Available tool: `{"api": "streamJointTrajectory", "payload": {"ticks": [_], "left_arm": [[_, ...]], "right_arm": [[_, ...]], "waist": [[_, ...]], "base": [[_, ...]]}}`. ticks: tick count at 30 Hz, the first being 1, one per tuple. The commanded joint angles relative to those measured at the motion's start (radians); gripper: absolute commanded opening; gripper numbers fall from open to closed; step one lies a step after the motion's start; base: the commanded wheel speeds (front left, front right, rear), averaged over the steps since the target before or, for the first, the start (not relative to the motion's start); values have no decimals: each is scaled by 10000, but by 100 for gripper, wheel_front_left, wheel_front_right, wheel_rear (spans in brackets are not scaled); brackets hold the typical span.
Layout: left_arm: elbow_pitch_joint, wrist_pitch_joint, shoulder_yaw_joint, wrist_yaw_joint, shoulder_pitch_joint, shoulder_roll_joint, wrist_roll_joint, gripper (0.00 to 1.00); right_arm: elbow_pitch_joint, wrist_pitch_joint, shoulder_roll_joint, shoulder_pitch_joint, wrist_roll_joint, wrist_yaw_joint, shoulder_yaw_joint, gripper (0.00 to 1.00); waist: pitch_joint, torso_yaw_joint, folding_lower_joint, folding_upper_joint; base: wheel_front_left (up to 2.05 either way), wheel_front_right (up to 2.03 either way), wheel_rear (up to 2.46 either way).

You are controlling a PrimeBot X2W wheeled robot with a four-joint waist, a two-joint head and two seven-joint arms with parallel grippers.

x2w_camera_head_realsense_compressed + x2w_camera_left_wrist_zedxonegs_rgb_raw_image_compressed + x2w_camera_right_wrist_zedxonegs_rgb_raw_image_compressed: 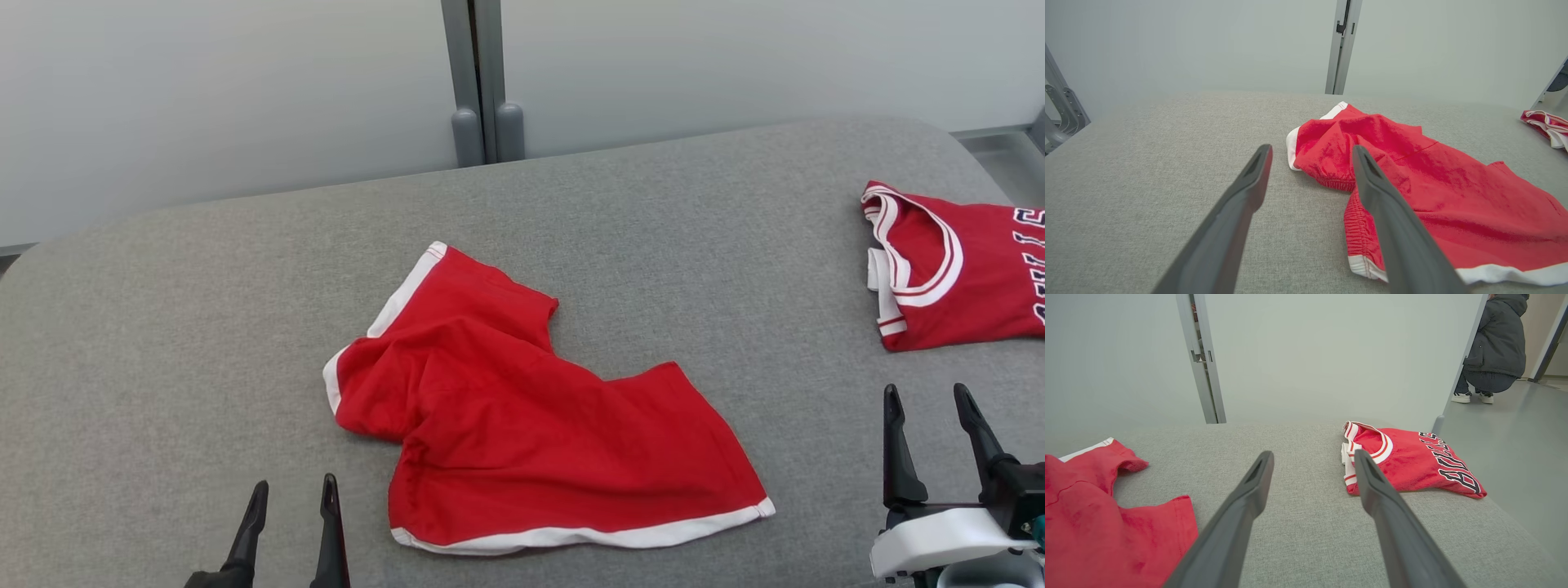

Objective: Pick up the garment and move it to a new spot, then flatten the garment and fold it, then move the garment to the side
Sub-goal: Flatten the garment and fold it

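Left gripper (295, 482), right gripper (924, 389) both spread, empty; one red shorts (522, 425); one jersey (963, 282).

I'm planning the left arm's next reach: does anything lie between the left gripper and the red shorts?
Nothing visible does. Just bare grey cloth-covered table separates the open left gripper from the red shorts. The folded red jersey lies far to the right, ahead of the right gripper, out of that path.
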Motion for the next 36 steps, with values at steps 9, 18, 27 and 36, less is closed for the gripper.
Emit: {"api": "streamJointTrajectory", "payload": {"ticks": [9, 18, 27, 36], "left_arm": [[233, -27, 2057, -1736, 962, -1381, 1770, 100], [711, -28, 2785, -2738, 1039, -1928, 2374, 100], [832, -29, 3032, -3029, 759, -2014, 2591, 100], [1145, -28, 2905, -3196, 756, -2016, 2577, 100]], "right_arm": [[229, -25, -29, 356, 51, -17, 478, 100], [677, -25, -215, 422, 389, -17, 1583, 100], [697, -25, -198, 338, 459, -17, 1651, 100], [453, -25, -333, 199, 467, -17, 1550, 100]], "waist": [[-366, 538, 0, -1], [-388, 646, 0, -1], [-382, 626, 0, -1], [-398, 518, 0, -1]], "base": [[0, 0, 0], [0, 0, 0], [0, 0, 0], [0, 0, 0]]}}
